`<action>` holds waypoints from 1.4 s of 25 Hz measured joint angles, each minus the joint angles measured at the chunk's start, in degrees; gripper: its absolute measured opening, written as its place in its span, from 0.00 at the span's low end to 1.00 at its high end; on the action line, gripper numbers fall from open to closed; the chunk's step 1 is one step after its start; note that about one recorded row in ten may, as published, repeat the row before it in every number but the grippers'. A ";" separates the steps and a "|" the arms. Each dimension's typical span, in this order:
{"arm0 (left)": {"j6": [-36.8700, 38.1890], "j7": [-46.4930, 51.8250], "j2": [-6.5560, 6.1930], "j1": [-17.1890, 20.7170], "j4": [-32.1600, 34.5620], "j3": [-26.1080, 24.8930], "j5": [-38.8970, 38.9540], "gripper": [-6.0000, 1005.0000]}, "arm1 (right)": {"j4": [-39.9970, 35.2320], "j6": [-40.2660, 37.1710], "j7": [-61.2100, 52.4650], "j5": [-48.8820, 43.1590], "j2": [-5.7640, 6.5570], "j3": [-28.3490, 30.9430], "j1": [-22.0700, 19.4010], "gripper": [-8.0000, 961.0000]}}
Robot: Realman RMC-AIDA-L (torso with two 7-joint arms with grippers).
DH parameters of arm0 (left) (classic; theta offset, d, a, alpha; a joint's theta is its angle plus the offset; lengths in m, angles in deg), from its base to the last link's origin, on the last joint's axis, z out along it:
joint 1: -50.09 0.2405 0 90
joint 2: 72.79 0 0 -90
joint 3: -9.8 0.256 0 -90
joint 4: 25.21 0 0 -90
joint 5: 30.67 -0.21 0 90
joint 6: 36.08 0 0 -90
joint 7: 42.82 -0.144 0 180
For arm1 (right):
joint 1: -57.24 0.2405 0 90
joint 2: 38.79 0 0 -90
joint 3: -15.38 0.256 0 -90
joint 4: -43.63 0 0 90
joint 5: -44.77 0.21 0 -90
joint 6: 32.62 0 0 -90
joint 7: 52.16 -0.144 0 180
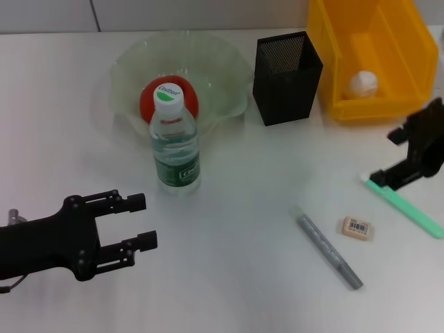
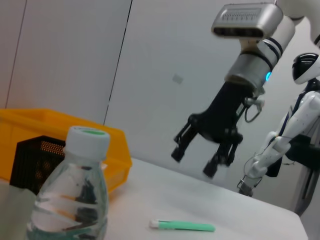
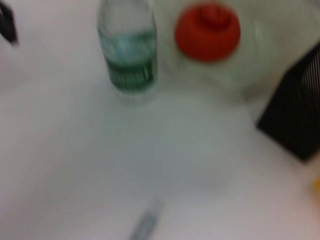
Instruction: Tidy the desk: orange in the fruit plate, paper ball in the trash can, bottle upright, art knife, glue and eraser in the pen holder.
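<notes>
With the orange, paper ball and bottle already settled, your right gripper hangs with its jaws apart just above the white-capped end of the green art knife, so lower straight down and close squarely across it.

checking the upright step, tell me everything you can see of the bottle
The bottle is clear plastic with a white cap bearing a green mark and a dark green label around its lower body. It stands upright on the white table, just in front of the fruit plate. Nothing grips it; the open left gripper is nearer the camera, apart from it.
</notes>
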 joint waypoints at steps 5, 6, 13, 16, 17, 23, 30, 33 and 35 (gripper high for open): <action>-0.27 0.60 0.16 -0.51 0.10 0.15 -0.10 0.65 | 4.12 6.96 -7.85 -7.68 -0.12 -6.26 -0.90 0.83; -0.36 0.61 0.19 -0.56 0.07 0.15 -0.11 0.65 | 6.74 10.02 -10.00 -8.91 -0.11 -7.43 -1.13 0.83; -1.56 1.75 0.21 -0.89 0.09 0.16 -0.18 0.65 | 14.34 16.26 -12.48 -9.33 -0.03 -9.05 -0.56 0.83; -2.17 2.03 0.21 -0.98 0.12 0.16 -0.23 0.65 | 16.80 18.62 -13.09 -8.97 -0.17 -9.56 -0.35 0.83; -2.17 2.03 0.21 -0.98 0.12 0.16 -0.23 0.65 | 16.80 18.62 -13.09 -8.97 -0.17 -9.56 -0.35 0.83; -3.11 2.11 0.40 -1.16 0.06 0.16 -0.25 0.65 | 19.98 21.77 -14.39 -8.88 -0.23 -11.83 -0.36 0.83; -3.13 2.14 0.56 -1.66 0.11 0.12 -0.25 0.65 | 21.68 24.23 -14.84 -8.70 -0.27 -13.52 -0.16 0.61; -3.13 2.29 0.56 -1.70 0.09 -0.16 -0.24 0.65 | 22.92 24.80 -14.86 -8.63 -0.29 -13.56 0.40 0.48; -3.12 2.41 0.57 -1.71 0.09 -0.20 -0.24 0.65 | 23.74 25.27 -14.88 -8.61 -0.29 -13.58 0.65 0.42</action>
